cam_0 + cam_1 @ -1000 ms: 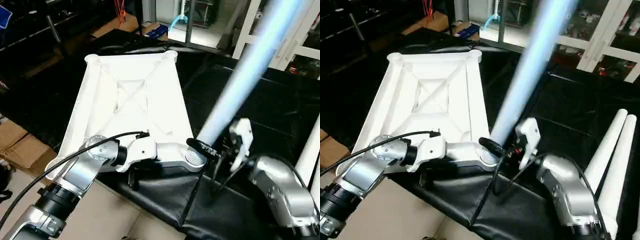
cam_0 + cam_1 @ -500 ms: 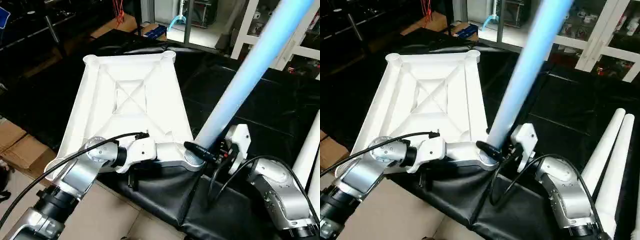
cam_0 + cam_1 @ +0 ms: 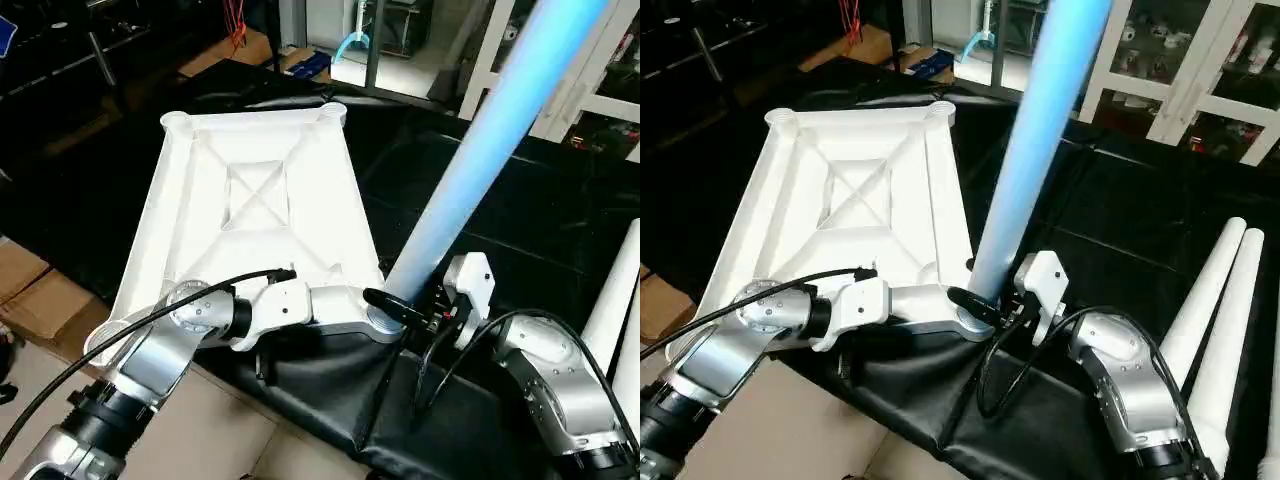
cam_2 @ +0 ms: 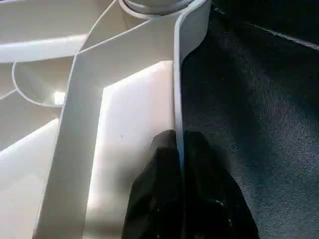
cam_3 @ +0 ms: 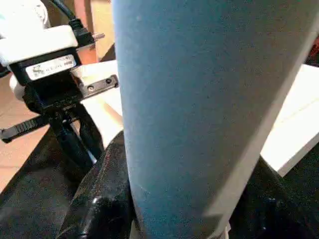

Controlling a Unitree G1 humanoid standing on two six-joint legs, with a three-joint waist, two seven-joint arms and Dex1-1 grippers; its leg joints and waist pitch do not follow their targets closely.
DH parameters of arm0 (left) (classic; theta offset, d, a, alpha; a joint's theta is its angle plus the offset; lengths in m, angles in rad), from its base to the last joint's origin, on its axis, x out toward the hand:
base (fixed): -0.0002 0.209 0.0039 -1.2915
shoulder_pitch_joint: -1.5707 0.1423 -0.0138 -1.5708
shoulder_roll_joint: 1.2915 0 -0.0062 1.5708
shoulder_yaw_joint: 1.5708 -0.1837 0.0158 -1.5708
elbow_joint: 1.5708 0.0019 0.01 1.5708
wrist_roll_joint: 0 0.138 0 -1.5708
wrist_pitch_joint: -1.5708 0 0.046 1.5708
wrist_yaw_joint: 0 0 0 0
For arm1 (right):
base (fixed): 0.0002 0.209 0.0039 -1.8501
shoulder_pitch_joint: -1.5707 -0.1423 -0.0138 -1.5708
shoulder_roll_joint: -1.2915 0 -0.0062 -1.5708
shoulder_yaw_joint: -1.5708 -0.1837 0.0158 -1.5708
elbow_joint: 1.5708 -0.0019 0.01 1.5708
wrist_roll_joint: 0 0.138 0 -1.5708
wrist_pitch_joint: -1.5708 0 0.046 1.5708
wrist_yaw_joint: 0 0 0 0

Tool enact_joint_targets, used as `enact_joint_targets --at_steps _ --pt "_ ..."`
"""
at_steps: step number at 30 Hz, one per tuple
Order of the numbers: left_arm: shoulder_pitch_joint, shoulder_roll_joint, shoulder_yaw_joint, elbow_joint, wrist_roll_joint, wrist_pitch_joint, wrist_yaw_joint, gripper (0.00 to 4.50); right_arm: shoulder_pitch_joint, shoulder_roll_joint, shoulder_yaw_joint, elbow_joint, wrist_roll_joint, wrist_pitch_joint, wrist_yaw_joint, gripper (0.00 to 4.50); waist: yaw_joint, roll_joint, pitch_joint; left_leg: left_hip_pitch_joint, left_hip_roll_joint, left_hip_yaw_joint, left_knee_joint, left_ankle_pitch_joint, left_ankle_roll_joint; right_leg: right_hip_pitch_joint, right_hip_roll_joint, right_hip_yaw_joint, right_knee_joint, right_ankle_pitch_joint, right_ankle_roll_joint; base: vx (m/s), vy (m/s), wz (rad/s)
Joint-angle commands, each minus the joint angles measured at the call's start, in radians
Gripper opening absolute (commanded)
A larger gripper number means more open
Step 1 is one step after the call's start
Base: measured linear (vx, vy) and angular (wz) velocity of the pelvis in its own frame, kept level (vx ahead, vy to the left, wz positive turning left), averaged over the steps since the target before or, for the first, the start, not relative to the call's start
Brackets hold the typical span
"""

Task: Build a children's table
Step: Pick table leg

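The white tabletop lies upside down on the black mat, ribs up. My left gripper is shut on its near rim, one black finger on each side of the thin wall, a little short of the near right corner socket. My right gripper is shut on the lower end of a long white leg. The leg leans up and to the right from just above that socket. The black fingers wrap the tube. The leg's tip is hidden, so I cannot tell whether it sits in the socket.
Two more white legs lie side by side on the black mat at the right. Cardboard boxes sit on the floor to the left. White shelving and dark clutter stand behind the mat.
My right gripper has drawn in toward the near right corner socket with the leg, and the leg now stands steeper. The left gripper has kept its hold on the rim.
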Motion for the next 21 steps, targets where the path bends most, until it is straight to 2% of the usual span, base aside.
enact_joint_targets --at_steps 1,7,10,13,16,19,21 --pt "0.026 -0.008 -0.018 -0.024 -0.019 -0.003 -0.008 0.00 0.000 -0.009 0.039 0.061 -0.039 0.049 0.012 1.88 0.007 -0.021 -0.050 0.003 0.090 -0.038 -0.074 -0.058 0.159 0.049 -0.098 0.053 -0.060 -0.146 -0.254 0.000 0.000 0.00" --pt "0.028 -0.010 -0.021 -0.036 -0.017 0.007 -0.003 0.00 -0.043 -0.020 0.065 0.113 -0.060 0.073 0.034 1.88 0.005 -0.025 -0.043 0.005 0.091 -0.040 -0.081 -0.114 0.132 0.045 -0.100 0.054 -0.070 -0.230 -0.240 0.000 0.000 0.00" --pt "0.030 -0.010 -0.021 -0.043 -0.015 0.013 0.003 0.00 -0.050 -0.011 0.054 0.133 -0.053 0.089 0.016 1.88 0.000 -0.029 -0.044 0.004 0.092 -0.040 -0.082 -0.119 0.121 0.046 -0.099 0.054 -0.068 -0.213 -0.240 0.000 0.000 0.00" --pt "0.033 -0.010 -0.021 -0.048 -0.010 0.017 0.008 0.00 -0.045 -0.007 0.051 0.147 -0.058 0.081 0.007 1.88 -0.002 -0.029 -0.040 0.004 0.092 -0.041 -0.085 -0.146 0.113 0.044 -0.100 0.055 -0.073 -0.237 -0.240 0.000 0.000 0.00" --pt "0.037 -0.012 -0.021 -0.048 -0.002 0.013 0.020 0.00 -0.032 0.018 0.026 0.158 -0.054 0.051 -0.035 1.88 -0.003 -0.030 -0.039 0.004 0.093 -0.042 -0.087 -0.170 0.096 0.043 -0.102 0.058 -0.077 -0.275 -0.226 0.000 0.000 0.00" --pt "0.041 -0.020 -0.022 -0.046 0.000 0.006 0.032 0.00 -0.025 0.048 -0.016 0.170 -0.030 0.031 -0.087 1.88 -0.005 -0.024 -0.036 0.003 0.094 -0.045 -0.093 -0.190 0.081 0.041 -0.100 0.057 -0.079 -0.293 -0.224 0.000 0.000 0.00" --pt "0.041 -0.020 -0.023 -0.045 0.000 0.006 0.033 0.00 -0.023 0.049 -0.019 0.169 -0.030 0.028 -0.092 1.88 -0.005 -0.026 -0.036 0.007 0.094 -0.044 -0.095 -0.214 0.069 0.038 -0.099 0.058 -0.082 -0.312 -0.220 0.000 0.000 0.00"
